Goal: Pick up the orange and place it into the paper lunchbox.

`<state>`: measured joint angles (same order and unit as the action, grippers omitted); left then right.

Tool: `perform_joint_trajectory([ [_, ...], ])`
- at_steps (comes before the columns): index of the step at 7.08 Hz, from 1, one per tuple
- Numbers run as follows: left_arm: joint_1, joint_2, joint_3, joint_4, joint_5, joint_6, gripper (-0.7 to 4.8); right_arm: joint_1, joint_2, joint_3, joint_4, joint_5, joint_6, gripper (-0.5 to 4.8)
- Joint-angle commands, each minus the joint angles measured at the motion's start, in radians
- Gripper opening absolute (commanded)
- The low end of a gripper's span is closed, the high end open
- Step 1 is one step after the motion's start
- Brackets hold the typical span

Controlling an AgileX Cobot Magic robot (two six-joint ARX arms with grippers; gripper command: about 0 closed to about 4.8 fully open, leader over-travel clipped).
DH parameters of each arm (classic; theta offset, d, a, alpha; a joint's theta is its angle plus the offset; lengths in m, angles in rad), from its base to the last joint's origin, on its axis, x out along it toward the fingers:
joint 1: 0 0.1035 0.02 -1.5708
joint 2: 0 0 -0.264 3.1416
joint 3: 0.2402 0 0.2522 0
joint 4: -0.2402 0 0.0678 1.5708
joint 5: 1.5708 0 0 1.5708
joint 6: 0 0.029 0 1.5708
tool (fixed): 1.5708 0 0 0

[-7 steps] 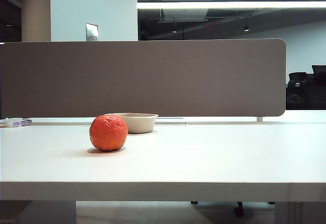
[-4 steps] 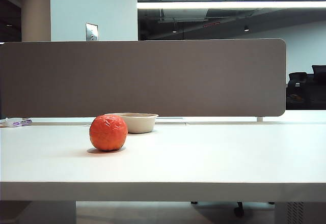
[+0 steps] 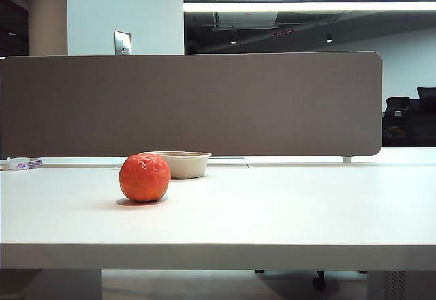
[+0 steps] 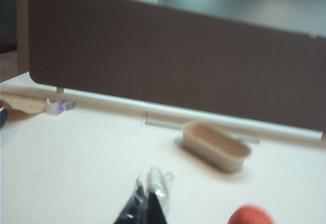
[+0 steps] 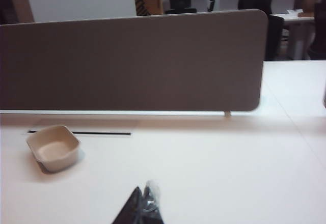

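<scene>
Left wrist view: left pincer [image 4: 147, 193] closed, nearest orange [image 4: 249, 216]; right pincer [image 5: 143, 201] closed. Open wide, descend centred.

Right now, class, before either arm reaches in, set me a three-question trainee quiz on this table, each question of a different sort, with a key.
1. True or false: the orange already lies inside the paper lunchbox.
2. Multiple choice: in the exterior view the orange sits (A) in front of the lunchbox, nearer the camera, (B) behind it, (C) far right of it.
3. Short answer: how do the left gripper and right gripper stand, and do they hold anything?

Key
1. False; it rests on the white table.
2. A.
3. Both shut and empty, hovering above the table, short of both objects.
</scene>
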<state>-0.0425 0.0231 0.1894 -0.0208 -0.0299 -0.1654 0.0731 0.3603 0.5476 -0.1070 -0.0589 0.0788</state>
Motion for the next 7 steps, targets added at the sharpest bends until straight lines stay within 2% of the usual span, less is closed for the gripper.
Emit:
perform_joint_trajectory([
  [1,-0.001,0.742,0.602,-0.039,0.049,-0.021,-0.06,0.499,0.497,0.177,0.298,-0.142,-0.061,-0.07],
  [3,-0.002,0.856,0.732,-0.102,0.151,0.064,-0.06,0.591,0.585,0.178,0.340,-0.148,-0.060,-0.07],
  [4,-0.002,0.935,0.863,-0.212,0.225,0.122,-0.06,0.657,0.758,0.250,0.337,-0.169,-0.060,-0.07],
  [5,-0.002,0.946,0.875,-0.211,0.294,0.124,-0.06,0.655,1.028,0.401,0.397,-0.198,-0.107,-0.06],
  [6,-0.002,0.949,0.875,-0.212,0.299,0.124,-0.06,0.655,1.067,0.416,0.418,-0.201,-0.106,-0.05],
  [7,-0.002,0.951,0.875,-0.218,0.305,0.125,-0.06,0.655,1.105,0.435,0.434,-0.212,-0.106,0.20],
])
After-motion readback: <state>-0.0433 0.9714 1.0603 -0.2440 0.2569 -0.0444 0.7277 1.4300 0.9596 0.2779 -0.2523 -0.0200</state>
